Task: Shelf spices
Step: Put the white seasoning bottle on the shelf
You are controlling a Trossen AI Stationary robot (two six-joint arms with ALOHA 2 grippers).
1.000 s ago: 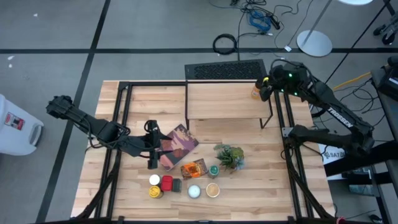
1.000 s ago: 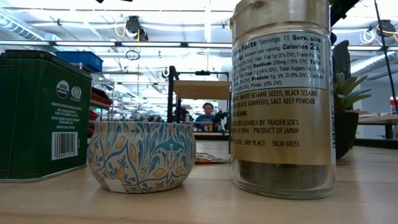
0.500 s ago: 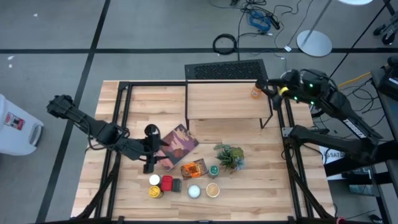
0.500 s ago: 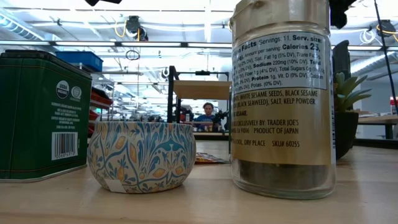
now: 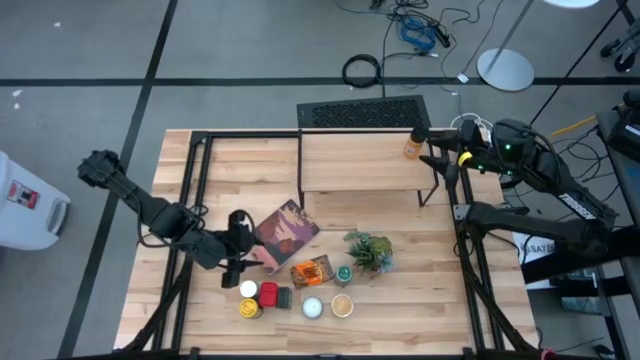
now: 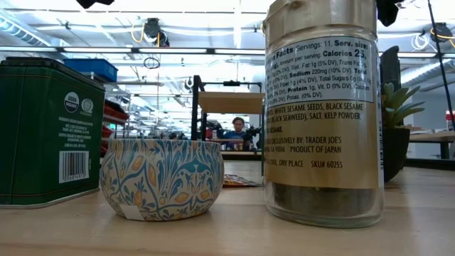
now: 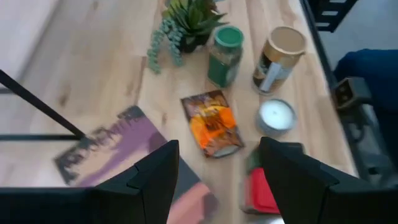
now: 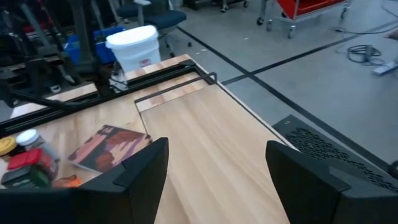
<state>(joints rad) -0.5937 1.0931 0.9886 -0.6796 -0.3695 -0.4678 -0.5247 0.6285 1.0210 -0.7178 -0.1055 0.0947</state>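
Observation:
The shelf [image 5: 360, 162] stands at the table's far middle, with one amber spice jar [image 5: 412, 146] upright on its far right corner. My right gripper [image 5: 441, 156] hovers open just right of that jar, over the shelf's right end [image 8: 205, 140]. The other spices stand in a cluster near the front edge: an orange packet [image 7: 212, 123], a green-topped jar [image 7: 225, 55], a tan-topped jar [image 7: 278, 57], a white-topped tin [image 7: 276, 116] and a red one [image 7: 258, 190]. My left gripper [image 5: 234, 258] hangs open above the table, left of the cluster.
A maroon picture book [image 5: 285, 234] lies flat beside my left gripper. A potted plant [image 5: 368, 251] stands right of the packet. In the low view a tall labelled jar [image 6: 323, 114], a patterned tin [image 6: 160, 178] and a green tin [image 6: 46, 131] stand close at the front edge.
My right gripper has shifted beside the amber jar toward the table's near edge and risen a little; the jar stays upright on the shelf. My left gripper has swung toward the near edge, closer to the spice cluster, turning its wrist.

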